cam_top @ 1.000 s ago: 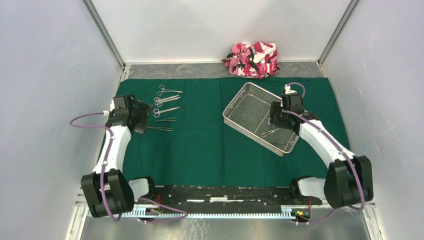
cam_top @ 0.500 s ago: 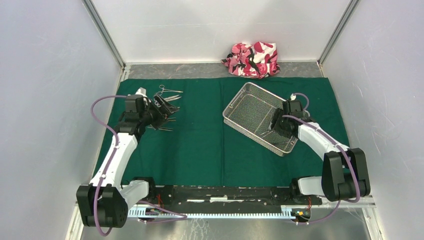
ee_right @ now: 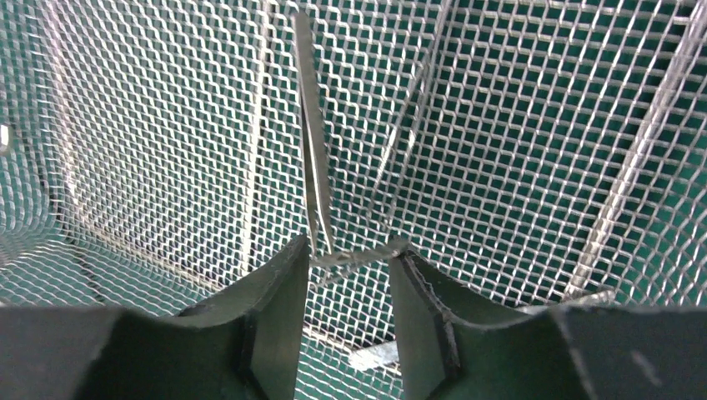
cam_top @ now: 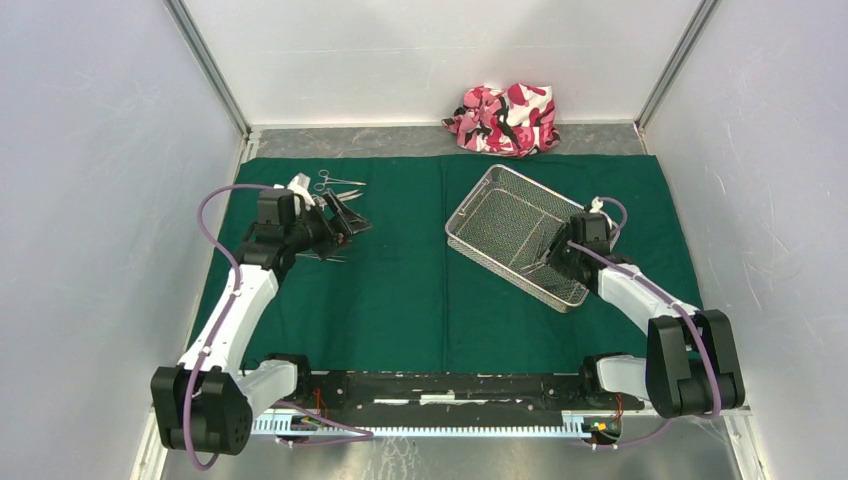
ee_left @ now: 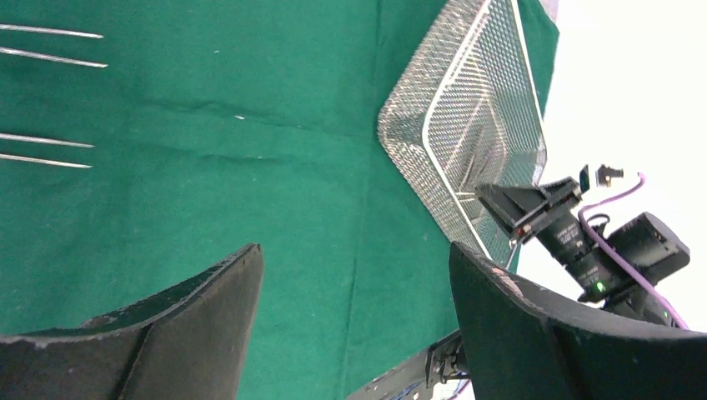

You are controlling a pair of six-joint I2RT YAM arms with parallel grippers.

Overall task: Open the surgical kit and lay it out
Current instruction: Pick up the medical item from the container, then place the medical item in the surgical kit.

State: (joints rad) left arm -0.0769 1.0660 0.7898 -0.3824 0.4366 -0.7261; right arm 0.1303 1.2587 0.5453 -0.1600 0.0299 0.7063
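Dark green cloth drape [cam_top: 400,300] flat on tabletop; rectangular silver wire-mesh tray [cam_top: 495,215] skewed near its far-right corner; right gripper [ee_right: 346,250] inside tray, jaws part-way apart astride slim steel tweezers [ee_right: 313,150]; left gripper [ee_left: 354,258] jaws wide apart, near far-left corner.

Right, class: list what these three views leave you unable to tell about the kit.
- Top view: the count of laid-out instruments; the left jaws cover some.
- Left wrist view: instrument handles; the left edge cuts them off.
- Right wrist view: whether the right jaws grip the tweezers; their near end is hidden.
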